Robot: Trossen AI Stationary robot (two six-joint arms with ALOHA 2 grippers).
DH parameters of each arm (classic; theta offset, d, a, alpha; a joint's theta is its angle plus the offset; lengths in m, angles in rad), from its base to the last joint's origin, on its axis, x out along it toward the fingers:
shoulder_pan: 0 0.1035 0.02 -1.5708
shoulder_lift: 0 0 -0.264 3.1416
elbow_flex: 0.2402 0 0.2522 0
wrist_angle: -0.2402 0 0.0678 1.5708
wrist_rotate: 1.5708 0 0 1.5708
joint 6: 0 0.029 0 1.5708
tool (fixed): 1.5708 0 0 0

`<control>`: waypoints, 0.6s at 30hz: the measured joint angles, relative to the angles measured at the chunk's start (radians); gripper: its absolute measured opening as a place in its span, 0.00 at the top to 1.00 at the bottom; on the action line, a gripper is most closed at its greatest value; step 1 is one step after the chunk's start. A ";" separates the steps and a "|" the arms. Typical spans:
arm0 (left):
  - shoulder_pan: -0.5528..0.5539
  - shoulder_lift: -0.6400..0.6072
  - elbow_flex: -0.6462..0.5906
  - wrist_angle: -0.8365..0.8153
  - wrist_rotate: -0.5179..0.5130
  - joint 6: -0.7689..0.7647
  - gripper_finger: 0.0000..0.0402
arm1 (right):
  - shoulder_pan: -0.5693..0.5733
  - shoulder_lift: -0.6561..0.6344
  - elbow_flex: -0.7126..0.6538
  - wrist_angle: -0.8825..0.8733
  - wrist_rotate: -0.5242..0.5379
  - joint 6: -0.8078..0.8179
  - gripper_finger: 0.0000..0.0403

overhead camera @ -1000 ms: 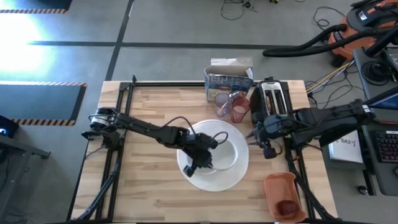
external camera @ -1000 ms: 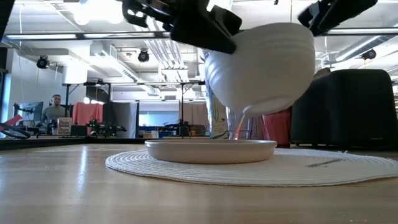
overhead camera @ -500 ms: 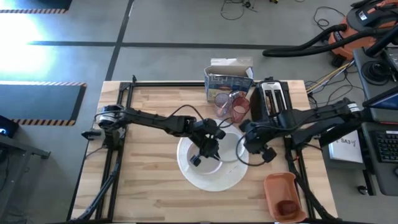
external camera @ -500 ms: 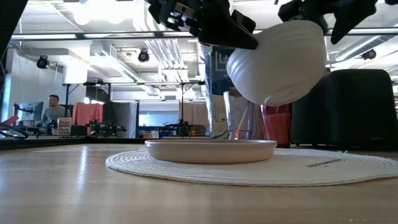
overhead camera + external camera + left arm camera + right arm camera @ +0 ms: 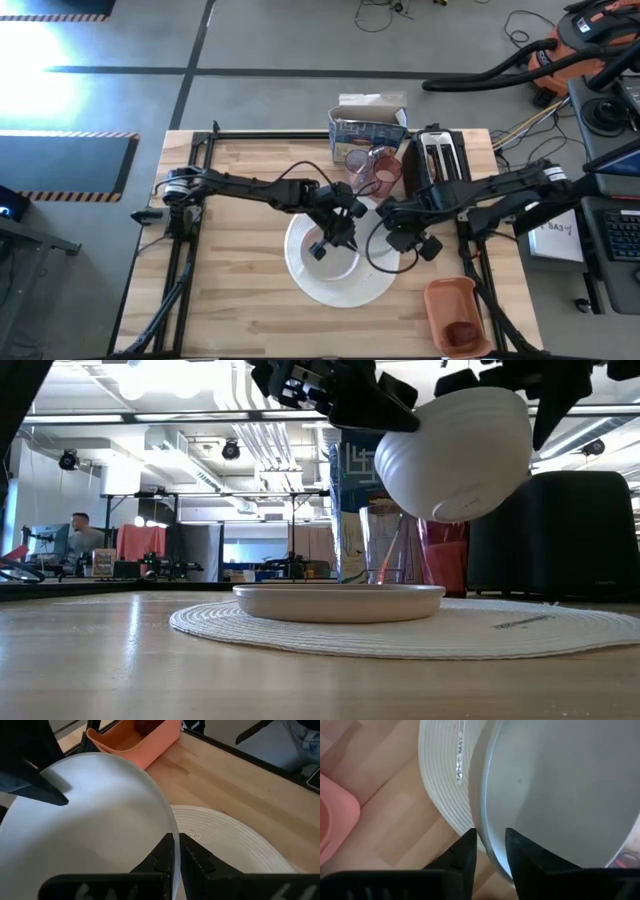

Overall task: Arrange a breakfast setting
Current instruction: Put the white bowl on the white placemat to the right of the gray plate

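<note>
One small white bowl (image 5: 455, 452), tilted, held in the air above the large round white plate (image 5: 340, 265).
One left end effector (image 5: 175, 851), fingers together, pinching the bowl's rim.
One right end effector (image 5: 490, 845), fingers astride the opposite rim, a finger on each side of the wall.
One plate, on a round woven mat (image 5: 400, 628), mid-worktop (image 5: 230, 300).
Two translucent pink cups (image 5: 372, 170), beside one black toaster (image 5: 440, 160).
One orange-red tray (image 5: 455, 312), near the worktop's right front corner, holding one dark red round fruit (image 5: 461, 332).
</note>
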State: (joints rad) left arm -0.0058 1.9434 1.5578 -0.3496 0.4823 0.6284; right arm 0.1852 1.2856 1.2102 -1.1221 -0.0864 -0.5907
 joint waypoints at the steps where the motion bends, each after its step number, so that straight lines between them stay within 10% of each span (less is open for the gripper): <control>1: 0.001 0.000 0.000 0.002 0.000 0.004 1.00 | 0.000 0.005 0.000 -0.003 -0.001 0.000 0.80; 18: 0.003 -0.001 0.001 0.067 -0.051 -0.064 0.77 | -0.001 0.025 0.008 0.001 -0.045 -0.049 0.98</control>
State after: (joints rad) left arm -0.0027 1.9423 1.5585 -0.2823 0.4313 0.5640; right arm 0.1844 1.3109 1.2182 -1.1208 -0.1314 -0.6398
